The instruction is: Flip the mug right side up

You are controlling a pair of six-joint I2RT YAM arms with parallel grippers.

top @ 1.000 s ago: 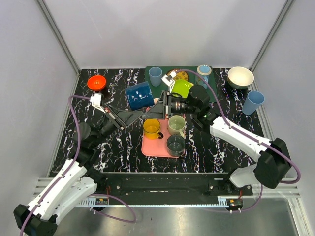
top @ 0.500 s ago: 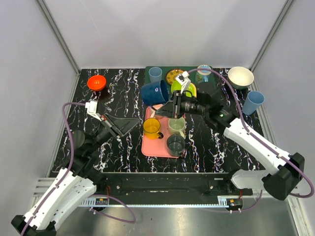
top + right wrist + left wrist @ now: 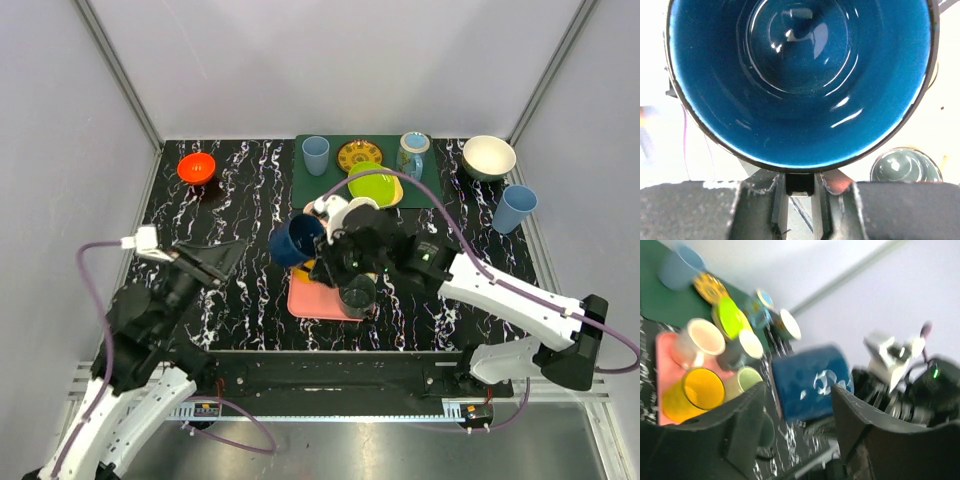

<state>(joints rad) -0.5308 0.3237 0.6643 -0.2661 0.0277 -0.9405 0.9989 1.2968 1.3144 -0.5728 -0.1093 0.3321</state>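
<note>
**Top external view: right gripper pinching the dark blue mug over the pink tray's far-left corner**

The right gripper (image 3: pixel 322 243) is gripping the dark blue mug (image 3: pixel 296 240) by its handle, near the middle of the black marbled worktop (image 3: pixel 250 190). In the right wrist view the gripper (image 3: pixel 800 184) is pressing its two fingers together on the handle, just outside the rim, and the camera is looking straight into the mug's (image 3: pixel 800 75) glossy blue inside. In the blurred left wrist view the mug (image 3: pixel 810 382) is lying tipped on its side and showing a white pattern on its wall. It appears to be hanging clear of the worktop.

The left gripper (image 3: pixel 222 258) is hovering well to the left of the mug, with its fingers spread and nothing between them; the left wrist view shows the same gap (image 3: pixel 797 390).

The pink tray (image 3: pixel 305 300) is sitting just near of the mug and carrying a dark grey cup (image 3: pixel 357 293) and a yellow mug (image 3: pixel 692 392). On the far side, a green mat (image 3: pixel 312 185) is holding a light blue cup (image 3: pixel 316 154) and a lime green plate (image 3: pixel 372 186). An orange bowl (image 3: pixel 197 167) is resting at the far left, and a cream bowl (image 3: pixel 488 156) is sitting at the far right.
</note>
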